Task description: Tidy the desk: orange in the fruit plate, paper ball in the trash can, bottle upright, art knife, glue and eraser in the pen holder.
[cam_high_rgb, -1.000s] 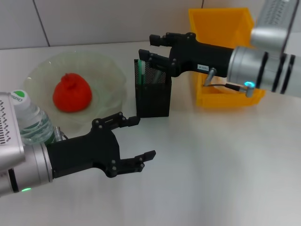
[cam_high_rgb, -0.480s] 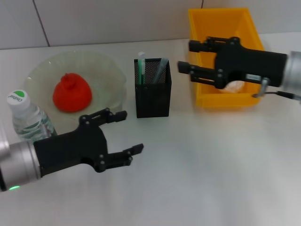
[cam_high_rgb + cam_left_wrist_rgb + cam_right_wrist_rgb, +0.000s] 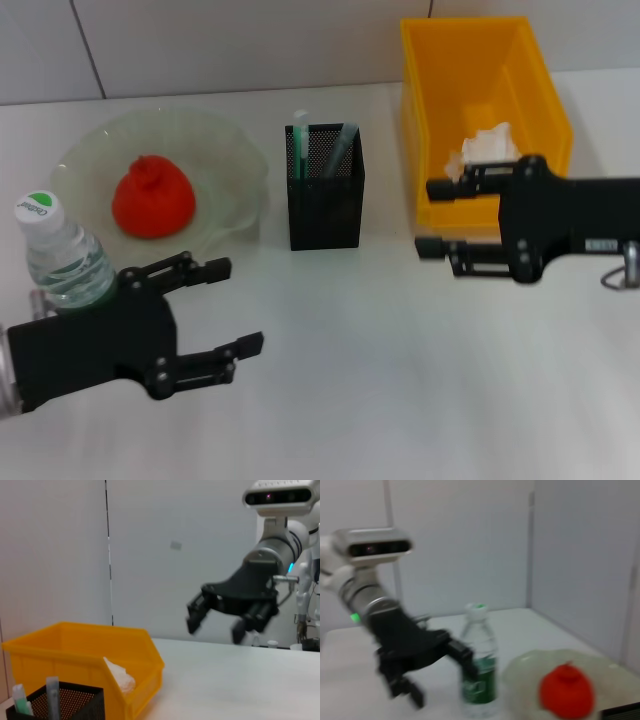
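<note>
Sitting in the fruit plate (image 3: 235,150) at the left rear of the white worktop (image 3: 400,380), the orange (image 3: 152,197) shows its pinched top upward, and the right wrist view shows it in the same pale-green dish. Just in front of the plate's near-left rim the bottle (image 3: 60,256) stands upright with its white cap on. The left gripper (image 3: 225,305) hovers low over the worktop just beside the bottle, on the side toward the middle of the worktop, its jaws spread apart and holding nothing; the bottle is not between them. Near the middle rear stands the pen holder (image 3: 326,205), with the mint-green art knife (image 3: 299,135) sticking up at one rear corner and the grey glue (image 3: 340,148) leaning next to it; the eraser cannot be made out through the mesh. To the right of the holder, well apart from it, is the yellow trash can (image 3: 425,100), and the white paper ball (image 3: 482,150) lies inside it against the near wall. The right gripper (image 3: 432,216) hangs in front of the trash can's near wall, pointing toward the pen holder, its jaws parted and empty. From the left wrist view the same open black gripper appears in the air beyond the bin, above the worktop.
</note>
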{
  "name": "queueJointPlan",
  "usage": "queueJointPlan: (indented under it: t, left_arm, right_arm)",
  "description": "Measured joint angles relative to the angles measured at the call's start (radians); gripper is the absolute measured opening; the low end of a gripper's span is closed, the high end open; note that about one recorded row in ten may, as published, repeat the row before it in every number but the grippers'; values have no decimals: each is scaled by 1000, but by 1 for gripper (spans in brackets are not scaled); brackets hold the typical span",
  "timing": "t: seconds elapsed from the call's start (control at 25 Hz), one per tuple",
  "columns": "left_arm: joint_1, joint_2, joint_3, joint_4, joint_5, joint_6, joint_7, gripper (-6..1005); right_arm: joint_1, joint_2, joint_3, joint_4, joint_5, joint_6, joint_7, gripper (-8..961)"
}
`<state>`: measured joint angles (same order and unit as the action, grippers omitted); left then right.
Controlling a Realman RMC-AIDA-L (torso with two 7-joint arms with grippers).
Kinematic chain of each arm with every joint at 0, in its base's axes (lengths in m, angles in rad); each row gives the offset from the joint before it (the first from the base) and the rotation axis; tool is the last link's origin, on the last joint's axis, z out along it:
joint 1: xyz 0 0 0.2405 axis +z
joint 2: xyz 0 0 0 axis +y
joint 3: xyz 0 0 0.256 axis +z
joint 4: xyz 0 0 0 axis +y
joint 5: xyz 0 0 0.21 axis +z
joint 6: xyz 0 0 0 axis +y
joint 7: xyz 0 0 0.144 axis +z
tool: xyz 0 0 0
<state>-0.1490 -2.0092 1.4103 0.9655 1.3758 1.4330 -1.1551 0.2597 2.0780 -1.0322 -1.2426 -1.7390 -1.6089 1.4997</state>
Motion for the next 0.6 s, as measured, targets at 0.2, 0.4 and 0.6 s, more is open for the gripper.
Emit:
queueJointPlan:
  t: [0.2,0.4,0.6]
  left_arm:
    - [22,-11,-74,43,86,64,-59,818]
    - [13,-30,-101,81,175,81,-120,818]
    - [20,-44,-115,125,202,86,-140,818]
  right_arm:
    - [0,2,-42,0,-46,-68,-9,605]
    - [-6,5,-126,33,-61,-68,-69,605]
    - [-3,7,-152,93,-63,-64,-109,605]
